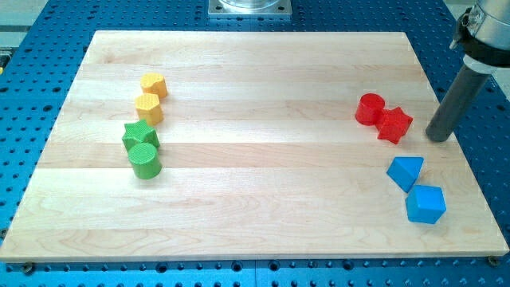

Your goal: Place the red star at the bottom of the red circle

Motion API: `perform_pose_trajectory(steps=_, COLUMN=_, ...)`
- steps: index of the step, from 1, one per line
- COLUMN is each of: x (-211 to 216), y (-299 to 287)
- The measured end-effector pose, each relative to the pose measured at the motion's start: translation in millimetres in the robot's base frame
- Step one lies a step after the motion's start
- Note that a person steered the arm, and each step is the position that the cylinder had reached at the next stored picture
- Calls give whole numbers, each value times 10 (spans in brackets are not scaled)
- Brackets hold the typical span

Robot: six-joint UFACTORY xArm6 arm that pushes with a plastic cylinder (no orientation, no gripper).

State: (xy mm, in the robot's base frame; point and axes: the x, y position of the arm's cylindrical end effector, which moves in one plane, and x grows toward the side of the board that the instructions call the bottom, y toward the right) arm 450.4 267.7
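Observation:
The red star (394, 124) lies at the view's right, touching the lower right side of the red circle (370, 109). My tip (437, 139) rests on the board a short way to the right of the red star, apart from it. The rod rises from the tip toward the view's upper right corner.
A blue triangle (406, 172) and a blue cube (425, 204) lie below the red star. At the view's left stand a yellow hexagon (153, 84), a yellow heart (149, 108), a green star (140, 135) and a green circle (145, 160). The wooden board (255, 207) sits on a blue perforated table.

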Motion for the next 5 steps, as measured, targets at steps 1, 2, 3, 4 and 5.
perform_pose_trajectory(steps=1, x=-202, y=-247)
perform_pose_trajectory(steps=2, x=-299, y=-339)
perform_pose_trajectory(steps=3, x=-24, y=11)
perform_pose_trajectory(steps=4, x=34, y=-573)
perform_pose_trajectory(steps=5, x=-302, y=-675)
